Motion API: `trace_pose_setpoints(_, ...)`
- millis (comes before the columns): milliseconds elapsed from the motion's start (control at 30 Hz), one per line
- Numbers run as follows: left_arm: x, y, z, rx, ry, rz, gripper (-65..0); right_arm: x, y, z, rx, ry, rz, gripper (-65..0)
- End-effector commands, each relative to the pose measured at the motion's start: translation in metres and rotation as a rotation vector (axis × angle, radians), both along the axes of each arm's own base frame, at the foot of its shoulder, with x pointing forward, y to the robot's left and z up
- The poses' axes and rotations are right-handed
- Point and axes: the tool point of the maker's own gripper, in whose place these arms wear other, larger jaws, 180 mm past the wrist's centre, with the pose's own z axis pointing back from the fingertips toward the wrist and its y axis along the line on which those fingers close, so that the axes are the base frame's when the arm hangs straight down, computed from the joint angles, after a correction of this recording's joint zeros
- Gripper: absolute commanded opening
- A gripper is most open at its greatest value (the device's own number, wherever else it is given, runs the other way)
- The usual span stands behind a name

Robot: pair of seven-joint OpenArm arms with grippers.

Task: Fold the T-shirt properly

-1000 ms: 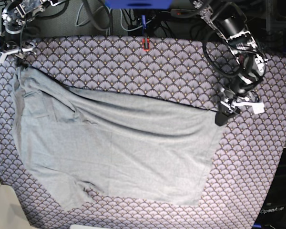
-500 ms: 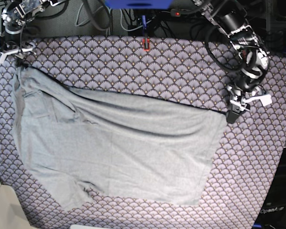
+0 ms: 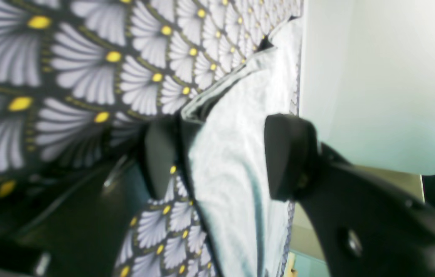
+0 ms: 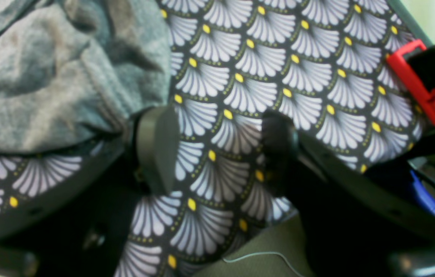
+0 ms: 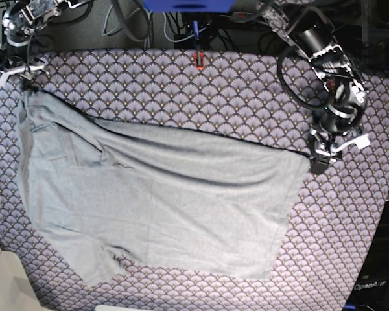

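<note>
The grey T-shirt (image 5: 162,201) lies spread out and rumpled over the patterned table. In the base view my left gripper (image 5: 319,159) stands at the shirt's right corner. In the left wrist view its jaws (image 3: 221,157) are open and straddle the shirt's edge (image 3: 233,192), with the left finger (image 3: 159,161) against the fold. My right gripper (image 5: 13,68) sits at the shirt's far left corner. It (image 4: 217,150) is open over bare patterned cloth, and bunched shirt fabric (image 4: 48,69) lies just beside its left finger (image 4: 156,150).
A purple fan-scale cloth (image 5: 201,97) covers the table. A red clamp (image 5: 198,60) grips its far edge and also shows in the right wrist view (image 4: 421,84). Cables hang behind the table. A white object (image 5: 3,278) sits off the near left corner.
My left gripper has moved to the right, and the shirt's right corner has been drawn out to the right with it. The right arm has not moved.
</note>
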Motion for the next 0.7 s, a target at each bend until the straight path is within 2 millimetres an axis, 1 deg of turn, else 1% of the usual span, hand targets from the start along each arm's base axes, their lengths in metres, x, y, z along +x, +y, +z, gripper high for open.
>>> trace_pose_setpoints(0, 0.003, 0.000, 0.003, -0.017, 0.001, 0.004, -28.5, 0.001, -0.005, 0.005, -0.016, 0.002, 0.002, -28.7)
trace_pose_setpoints(100, 0.005, 0.000, 0.002, -0.042, 0.022, 0.022, -28.5, 0.000, -0.005, 0.005, -0.016, 0.002, 0.001, -28.7)
trace_pose_setpoints(267, 0.004, 0.000, -0.004, -0.080, 0.071, 0.044, -28.5, -0.001, -0.006, 0.004, -0.016, 0.004, -0.001, -28.8)
trace_pose_setpoints(367, 0.006, -0.005, -0.005, -0.087, 0.097, 0.031, -28.5, -0.001, -0.006, 0.005, -0.018, 0.003, -0.001, -28.8)
trace_pose_setpoints(400, 0.007, -0.010, -0.007, -0.084, 0.107, 0.014, -28.6, -0.001, -0.006, 0.005, -0.018, 0.003, -0.001, -28.8)
trace_pose_setpoints(467, 0.012, -0.017, -0.002, -0.070, 0.105, -0.012, -28.6, -0.001, -0.006, 0.005, -0.017, 0.005, -0.001, -28.8)
trace_pose_setpoints(567, 0.019, -0.020, 0.012, -0.040, 0.088, -0.030, -28.6, -0.002, -0.006, 0.006, -0.021, 0.006, -0.001, -28.8)
trace_pose_setpoints(667, 0.022, -0.025, 0.016, -0.036, 0.092, -0.042, -28.6, -0.003, -0.007, 0.005, -0.020, 0.008, -0.003, -28.8)
